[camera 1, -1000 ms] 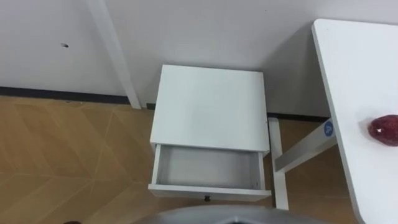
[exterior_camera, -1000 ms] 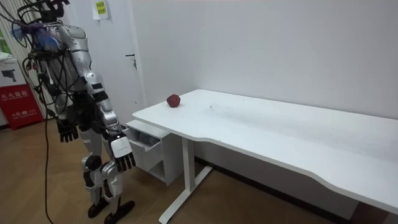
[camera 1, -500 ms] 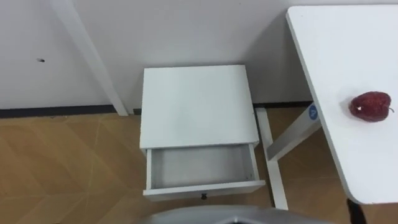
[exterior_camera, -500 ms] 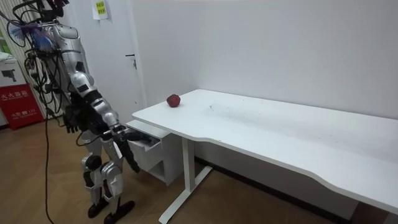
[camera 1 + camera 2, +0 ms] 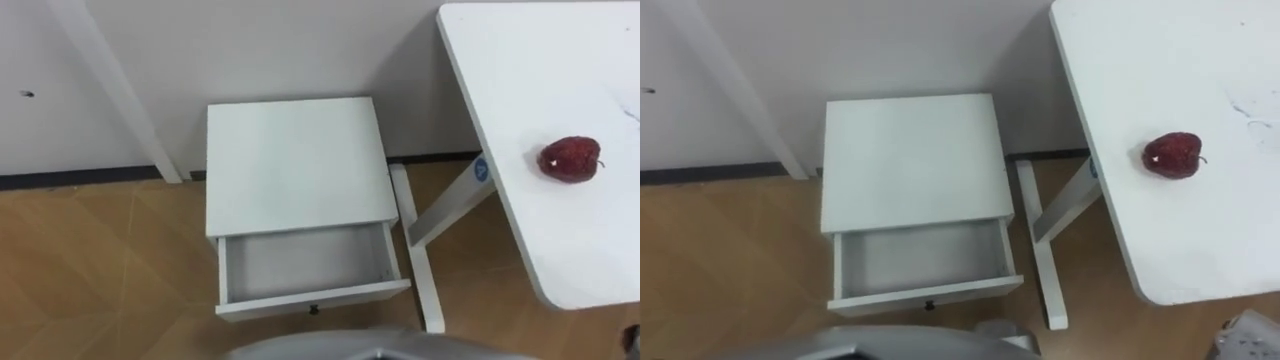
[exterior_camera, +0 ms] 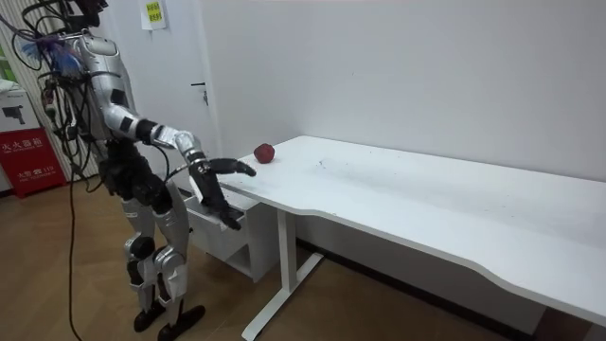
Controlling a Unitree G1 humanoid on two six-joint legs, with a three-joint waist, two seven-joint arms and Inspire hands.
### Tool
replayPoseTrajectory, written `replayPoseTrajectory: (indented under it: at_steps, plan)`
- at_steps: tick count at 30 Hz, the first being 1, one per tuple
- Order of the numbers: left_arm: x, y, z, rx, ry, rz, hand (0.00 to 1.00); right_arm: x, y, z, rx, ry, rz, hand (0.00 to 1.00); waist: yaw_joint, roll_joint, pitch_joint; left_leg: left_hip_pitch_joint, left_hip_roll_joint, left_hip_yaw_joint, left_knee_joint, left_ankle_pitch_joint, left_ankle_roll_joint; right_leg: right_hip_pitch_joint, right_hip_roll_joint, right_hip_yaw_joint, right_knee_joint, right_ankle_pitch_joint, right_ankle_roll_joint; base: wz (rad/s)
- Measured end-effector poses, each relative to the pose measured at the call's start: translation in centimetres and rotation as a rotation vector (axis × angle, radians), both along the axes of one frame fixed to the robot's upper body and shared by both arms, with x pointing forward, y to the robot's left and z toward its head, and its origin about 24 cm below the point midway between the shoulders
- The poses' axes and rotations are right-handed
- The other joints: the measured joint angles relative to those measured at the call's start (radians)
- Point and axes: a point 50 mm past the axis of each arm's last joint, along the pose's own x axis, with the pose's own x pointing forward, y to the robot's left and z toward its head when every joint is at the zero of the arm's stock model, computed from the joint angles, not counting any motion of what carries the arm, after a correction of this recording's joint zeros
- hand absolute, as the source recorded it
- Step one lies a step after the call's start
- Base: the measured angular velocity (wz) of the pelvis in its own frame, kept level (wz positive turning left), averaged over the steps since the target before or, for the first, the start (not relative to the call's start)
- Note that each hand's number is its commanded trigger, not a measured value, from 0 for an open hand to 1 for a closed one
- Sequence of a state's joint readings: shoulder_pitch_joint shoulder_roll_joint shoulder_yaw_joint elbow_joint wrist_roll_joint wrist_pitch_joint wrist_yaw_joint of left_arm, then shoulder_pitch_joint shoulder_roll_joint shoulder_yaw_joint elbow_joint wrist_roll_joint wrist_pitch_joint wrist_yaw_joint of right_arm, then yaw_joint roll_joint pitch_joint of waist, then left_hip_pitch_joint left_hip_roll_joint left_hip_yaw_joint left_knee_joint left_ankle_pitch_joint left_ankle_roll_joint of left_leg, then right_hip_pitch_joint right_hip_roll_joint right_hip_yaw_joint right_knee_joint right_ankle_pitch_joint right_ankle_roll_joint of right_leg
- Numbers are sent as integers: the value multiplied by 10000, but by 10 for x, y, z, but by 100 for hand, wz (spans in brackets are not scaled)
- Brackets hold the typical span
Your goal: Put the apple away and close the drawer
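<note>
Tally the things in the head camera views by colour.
Red: 1, the apple
White: 2, the table and the cabinet with its open drawer
Total: 3

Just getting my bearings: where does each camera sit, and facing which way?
Left eye view: on the robot's head, looking down at open drawer, apple and table; chest at bottom edge.
Right eye view: beside it, same aim, same chest.
Room view: off to the robot's side, facing it; whole robot, right hand held toward the apple.
All three share apple and table.
</note>
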State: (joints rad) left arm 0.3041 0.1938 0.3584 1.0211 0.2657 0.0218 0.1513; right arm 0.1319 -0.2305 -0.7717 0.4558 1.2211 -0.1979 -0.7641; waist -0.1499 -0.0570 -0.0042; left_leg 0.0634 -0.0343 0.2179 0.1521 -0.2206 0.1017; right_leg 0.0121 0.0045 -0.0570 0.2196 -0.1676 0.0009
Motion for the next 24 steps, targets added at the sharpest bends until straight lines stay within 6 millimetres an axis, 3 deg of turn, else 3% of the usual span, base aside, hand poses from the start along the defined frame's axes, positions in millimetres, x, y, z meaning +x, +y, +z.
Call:
replayPoseTrajectory:
  at_steps: [2, 5, 8, 20, 24]
  plan:
    - [4, -3, -1, -54, -215, -155, 0, 11, -6, 34, -1732, 593, 265, 0, -15, 60, 4, -61, 4, 7, -10, 2, -4, -84, 15, 22, 0, 1, -2, -4]
    - [7, -6, -2, -115, -271, -355, 0, 19, -7, 68, -3678, 1484, 184, 0, 43, 121, -23, -120, 8, -3, -23, 9, -15, -134, 32, 34, -35, 9, -15, 0]
    - [14, -12, -5, -217, -273, -655, 0, 29, -2, 85, -5307, 2787, 509, 0, 214, 109, -11, -170, 8, -3, 16, 14, -18, -190, 28, 19, -31, 9, -15, 0]
    - [20, -22, -8, -474, -144, -1308, 0, 75, 28, 85, -8114, 4414, 4513, 0, 789, 52, 60, -138, 16, -8, -3, 14, -20, -83, -13, -3, -338, 27, -39, 0]
    - [16, -24, -9, -530, -15, -1448, 0, 88, 40, 79, -8614, 4884, 6179, 0, 795, 23, 76, -120, 21, -20, 6, 19, -30, -55, -31, 3, -345, 27, -39, 0]
